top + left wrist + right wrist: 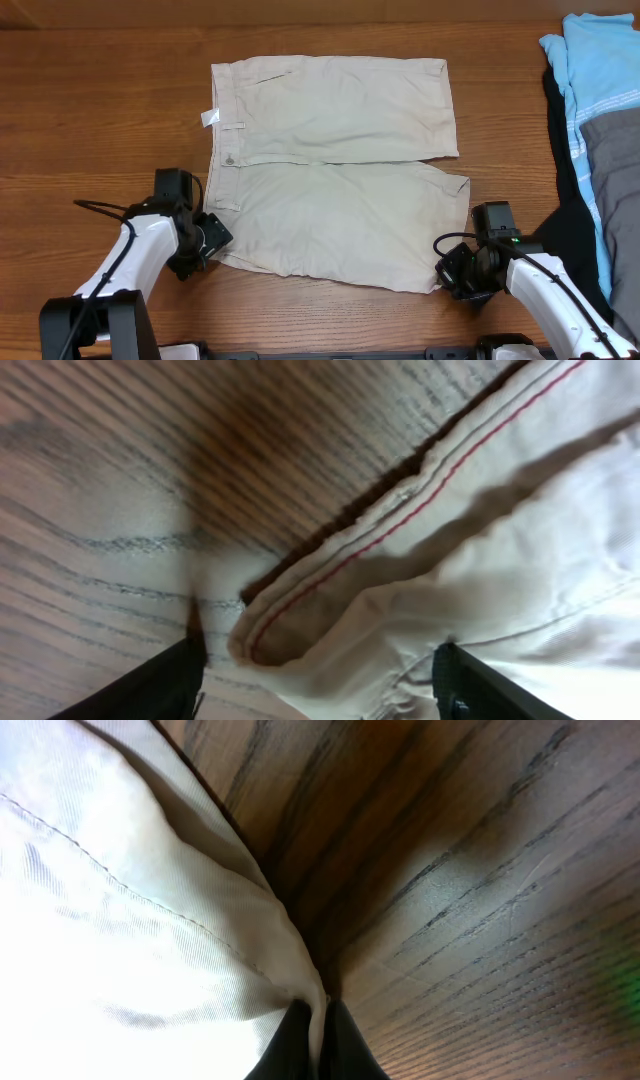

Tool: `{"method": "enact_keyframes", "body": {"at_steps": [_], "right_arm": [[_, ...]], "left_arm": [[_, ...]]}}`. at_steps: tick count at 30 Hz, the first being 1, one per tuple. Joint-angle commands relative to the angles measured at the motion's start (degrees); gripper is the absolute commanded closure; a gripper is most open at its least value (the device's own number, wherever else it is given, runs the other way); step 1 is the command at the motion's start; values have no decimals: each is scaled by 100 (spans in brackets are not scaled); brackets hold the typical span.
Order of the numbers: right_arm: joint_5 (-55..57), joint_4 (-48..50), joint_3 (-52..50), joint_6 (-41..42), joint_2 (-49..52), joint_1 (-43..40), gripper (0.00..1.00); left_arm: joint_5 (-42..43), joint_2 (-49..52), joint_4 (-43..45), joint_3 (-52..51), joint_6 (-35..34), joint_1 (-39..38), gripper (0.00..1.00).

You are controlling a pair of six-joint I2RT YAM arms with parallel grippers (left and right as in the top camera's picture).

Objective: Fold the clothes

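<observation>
Overhead, the left claw [211,241] stands apart, straddling the waistband corner at 7 o'clock of the shorts [335,170], which lie flat on the bench [100,110]. The right claw [450,272] is clamped on the hem at 5 o'clock. The left should close fully on its corner, then both lift evenly toward 12 o'clock.

Wooden table [100,120], brown, grain running left to right, fills the whole overhead view. Pile of clothes at the right edge, partly cut off by the frame: light blue garment [590,60] on top at the far corner, white stripes across its lower part; grey garment [615,170] just below it, touching, running down the edge; black garment [562,190] under both, sticking out on the pile's left side. Both wrist views: close-up wood grain of the same table, slightly blurred
</observation>
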Motion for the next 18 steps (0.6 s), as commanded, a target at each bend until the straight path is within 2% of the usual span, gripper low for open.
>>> {"method": "enact_keyframes", "body": {"at_steps": [1, 3, 4, 8, 10, 14, 16, 18], "right_arm": [[105, 13, -35, 22, 13, 26, 96], [107, 13, -35, 22, 13, 26, 96], [107, 13, -35, 22, 13, 26, 96], [107, 13, -35, 22, 13, 26, 96], [107, 15, -35, 22, 13, 26, 96], [107, 20, -35, 0, 13, 26, 96], [107, 15, -33, 0, 11, 26, 96], [107, 13, -15, 0, 11, 26, 96]], "left_arm": [[138, 63, 330, -380, -151, 2, 23], [149, 63, 367, -466, -197, 4, 25], [151, 63, 365, -485, -195, 4, 30], [151, 63, 343, -490, -190, 4, 62], [153, 63, 341, -490, -190, 4, 65], [153, 63, 343, -490, -188, 4, 66], [153, 63, 341, -490, -186, 4, 77], [153, 63, 321, -490, -181, 4, 83]]}}
